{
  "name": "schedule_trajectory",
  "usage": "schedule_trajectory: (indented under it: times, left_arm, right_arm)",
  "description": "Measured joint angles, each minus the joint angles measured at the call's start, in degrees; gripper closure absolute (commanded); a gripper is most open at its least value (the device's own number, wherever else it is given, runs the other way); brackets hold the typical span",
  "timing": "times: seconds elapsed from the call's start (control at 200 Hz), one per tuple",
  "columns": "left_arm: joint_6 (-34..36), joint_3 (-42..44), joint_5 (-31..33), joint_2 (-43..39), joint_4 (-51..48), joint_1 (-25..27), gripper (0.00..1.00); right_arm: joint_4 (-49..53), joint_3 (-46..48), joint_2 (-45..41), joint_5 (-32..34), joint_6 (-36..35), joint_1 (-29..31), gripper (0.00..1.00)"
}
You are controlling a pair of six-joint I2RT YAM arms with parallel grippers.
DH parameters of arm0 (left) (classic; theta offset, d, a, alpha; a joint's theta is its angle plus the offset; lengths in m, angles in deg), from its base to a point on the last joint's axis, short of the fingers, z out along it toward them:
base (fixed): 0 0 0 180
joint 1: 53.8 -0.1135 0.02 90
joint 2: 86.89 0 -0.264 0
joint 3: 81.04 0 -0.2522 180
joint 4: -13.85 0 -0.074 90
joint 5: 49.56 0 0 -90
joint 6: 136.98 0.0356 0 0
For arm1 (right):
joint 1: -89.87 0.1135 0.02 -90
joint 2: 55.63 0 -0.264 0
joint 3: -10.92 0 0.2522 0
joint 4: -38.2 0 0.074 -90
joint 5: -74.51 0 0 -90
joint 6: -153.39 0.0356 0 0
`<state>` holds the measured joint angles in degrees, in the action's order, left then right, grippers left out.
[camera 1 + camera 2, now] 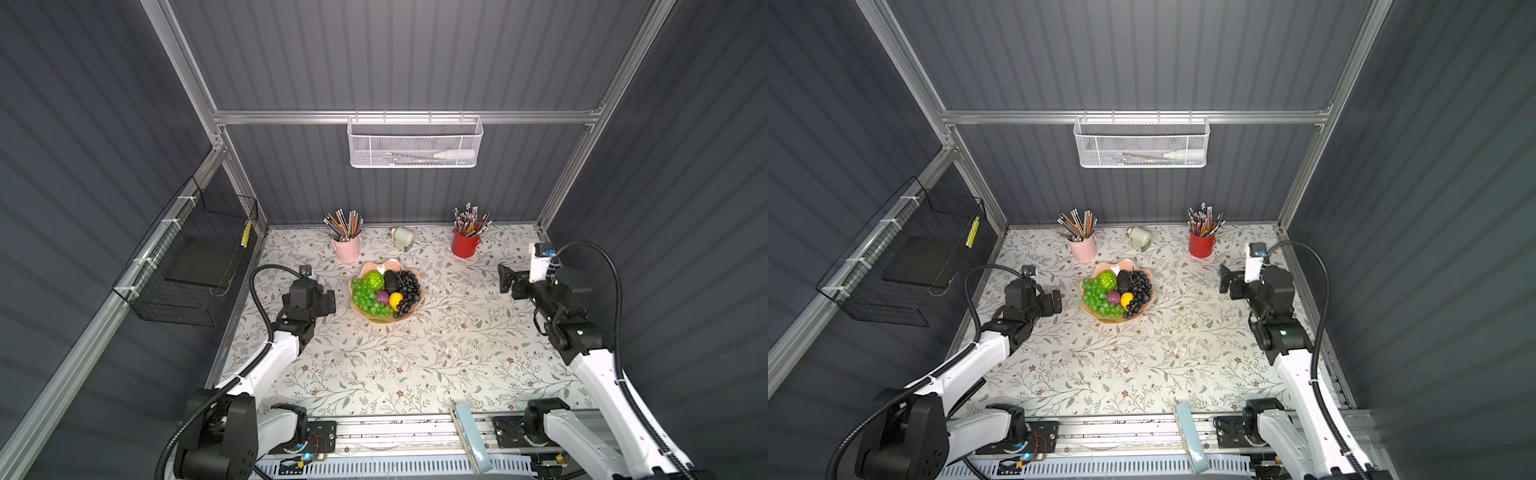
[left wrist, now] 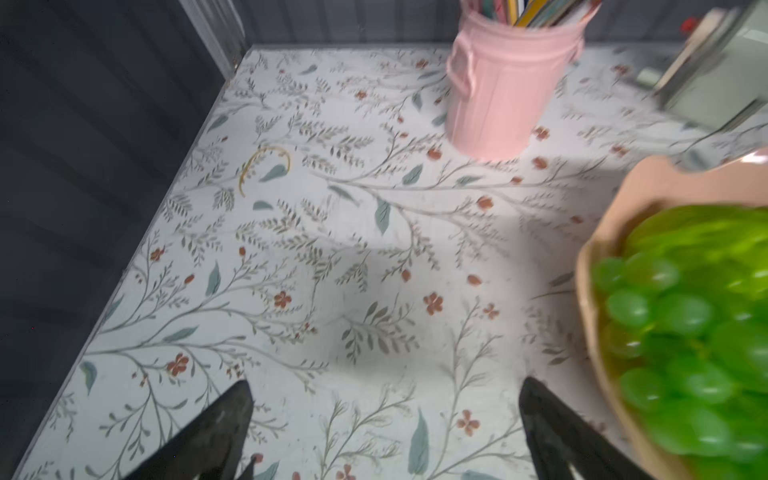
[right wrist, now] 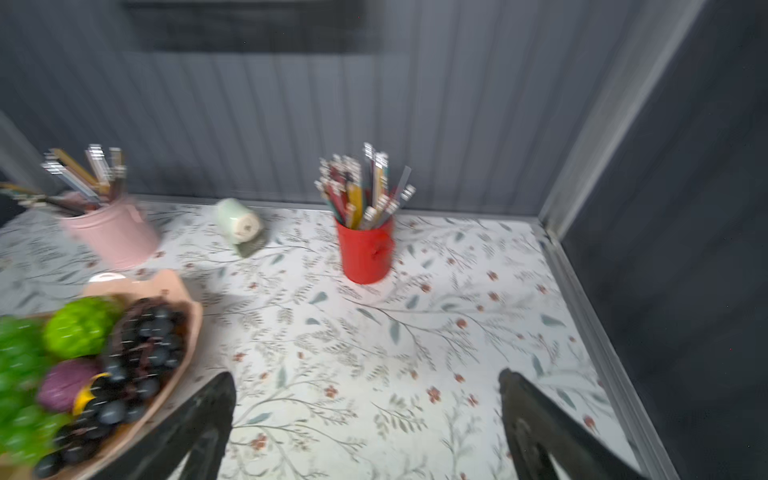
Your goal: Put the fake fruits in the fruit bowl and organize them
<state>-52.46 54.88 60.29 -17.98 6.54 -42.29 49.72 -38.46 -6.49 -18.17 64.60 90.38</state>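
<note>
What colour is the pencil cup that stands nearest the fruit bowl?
Pale pink; the pencil cup shows best in the left wrist view.

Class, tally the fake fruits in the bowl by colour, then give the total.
Green: 2, green grape bunch and bumpy ball
Dark: 2, dark grape bunch and avocado
Purple: 1, purple ball
Yellow: 1, yellow fruit
Total: 6, all in the bowl

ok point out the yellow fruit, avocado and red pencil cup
yellow fruit (image 1: 395, 299), in a top view, its top
avocado (image 1: 391, 282), in a top view, mid body
red pencil cup (image 3: 365, 253), right wrist view, front wall
</note>
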Motion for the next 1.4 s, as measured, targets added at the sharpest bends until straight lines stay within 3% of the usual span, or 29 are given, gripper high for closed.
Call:
schedule_trajectory:
  times: [0.105, 0.19, 0.58, 0.921, 1.401]
  left_arm:
    - [2.5, 7.4, 2.1, 2.7, 10.2, 0.0, 0.00]
    - [4.3, 10.4, 2.2, 6.1, 18.2, -0.6, 0.00]
    - [5.9, 5.4, -1.2, 26.8, 42.8, -4.5, 0.00]
    - [5.7, 4.5, -1.9, 29.5, 45.0, -6.3, 0.00]
    - [5.7, 4.5, -1.9, 29.5, 46.3, -6.3, 0.00]
  right_arm:
    - [-11.4, 12.2, 3.3, 0.8, 2.6, -4.4, 0.01]
    - [-17.4, 16.9, 9.4, 1.0, 4.0, -5.7, 0.01]
    - [-45.7, 16.9, 32.1, -0.7, 4.1, -6.5, 0.01]
    - [-52.1, 17.6, 34.4, -1.9, 4.1, -6.5, 0.01]
    - [-52.3, 17.5, 34.4, -4.2, 2.6, -6.4, 0.01]
